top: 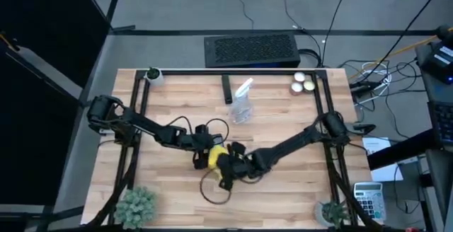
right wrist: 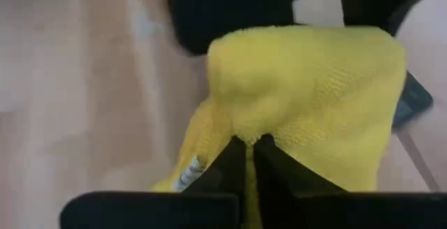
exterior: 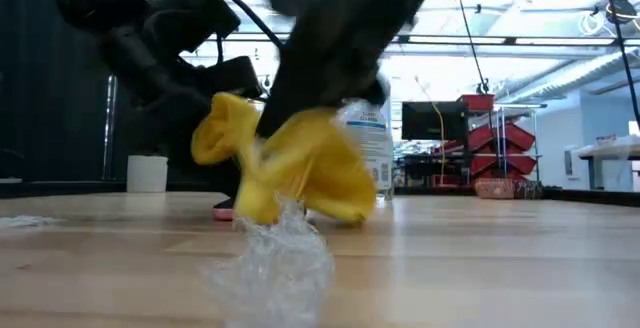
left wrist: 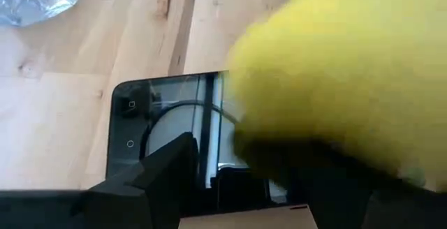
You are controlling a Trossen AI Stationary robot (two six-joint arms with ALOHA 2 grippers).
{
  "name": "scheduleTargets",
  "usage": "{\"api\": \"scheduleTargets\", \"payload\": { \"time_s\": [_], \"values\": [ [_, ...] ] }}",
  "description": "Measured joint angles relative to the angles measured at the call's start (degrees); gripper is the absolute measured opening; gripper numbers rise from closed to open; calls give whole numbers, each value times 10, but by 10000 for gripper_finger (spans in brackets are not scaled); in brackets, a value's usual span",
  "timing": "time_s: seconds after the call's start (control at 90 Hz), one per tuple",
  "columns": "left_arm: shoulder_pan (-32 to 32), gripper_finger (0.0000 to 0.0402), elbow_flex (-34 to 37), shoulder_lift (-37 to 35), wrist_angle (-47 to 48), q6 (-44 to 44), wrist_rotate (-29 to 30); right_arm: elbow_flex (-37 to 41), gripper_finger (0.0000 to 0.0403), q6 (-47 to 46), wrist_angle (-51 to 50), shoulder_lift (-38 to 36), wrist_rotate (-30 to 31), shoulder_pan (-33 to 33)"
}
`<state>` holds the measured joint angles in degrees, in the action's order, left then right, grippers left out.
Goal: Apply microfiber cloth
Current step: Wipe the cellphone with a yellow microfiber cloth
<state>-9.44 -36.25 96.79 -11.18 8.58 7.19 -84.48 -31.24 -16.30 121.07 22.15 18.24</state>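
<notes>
Near the bench's front centre, your right pincer (right wrist: 250, 160) is clamped on the microfiber cloth (right wrist: 307, 96), bunched over the black phone (left wrist: 164, 128). Left pincer (top: 201, 147): grip unclear. Wiping looks underway, not finished.

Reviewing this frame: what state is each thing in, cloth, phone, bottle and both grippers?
Microfiber cloth: bunched, pinched in the right gripper, over the phone.
Phone: flat on the table, screen up, partly covered.
Spray bottle: standing up, untouched.
Right gripper: shut on the cloth.
Left gripper: beside the phone.
</notes>
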Motion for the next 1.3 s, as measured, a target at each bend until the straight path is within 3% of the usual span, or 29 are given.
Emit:
{"api": "scheduleTargets", "payload": {
  "time_s": [0.167,0.267,0.322,0.722,0.878,0.944,1.178,1.3],
  "values": [
    [0,226,0,0,-1,-1,-3,-3,1,-20,31,49,-23,-30],
    [1,226,1,1,0,-1,-5,-6,1,-49,-3,61,-60,-29],
    [2,226,0,1,-1,-1,-10,-8,0,-61,-27,60,-49,-17],
    [1,226,0,1,-3,-15,-21,4,0,-175,-226,-25,-84,56],
    [3,226,1,2,-8,-14,-23,0,0,-155,-162,-70,42,46],
    [2,226,1,2,-8,-14,-22,0,0,-131,-129,-62,63,31],
    [3,226,1,2,-9,-5,-23,1,0,-77,22,25,-13,-8],
    [3,226,1,2,-6,-9,-24,-2,0,-88,38,46,-50,-8]
  ]
}}
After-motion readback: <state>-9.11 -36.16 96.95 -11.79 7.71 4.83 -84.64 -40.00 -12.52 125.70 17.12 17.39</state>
